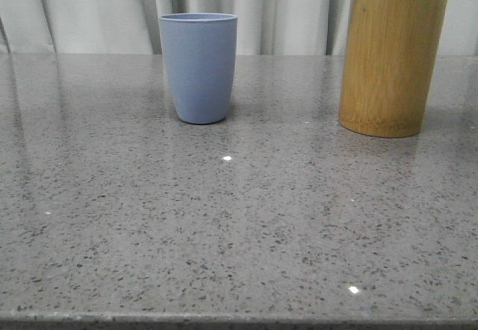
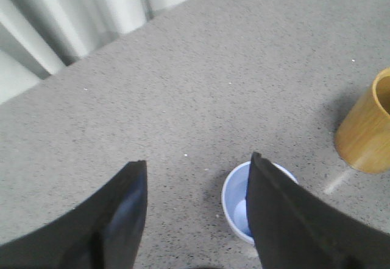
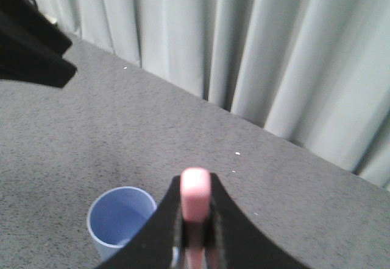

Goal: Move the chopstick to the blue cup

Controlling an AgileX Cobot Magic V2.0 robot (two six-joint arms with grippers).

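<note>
Right fingers [image 3: 194,244]: closed on the chopstick [image 3: 195,203], its pink end standing up between them.
Cup [image 3: 120,221]: upright on the desk [image 1: 239,225], just beside and below the chopstick.
Left fingers [image 2: 194,211]: spread wide, empty, above the cup.

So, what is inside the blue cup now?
The blue cup looks empty: the right wrist view shows bare blue inner wall and floor. The right end effector holds the pink chopstick above it. The left finger covers part of the cup's mouth in the left wrist view.
</note>
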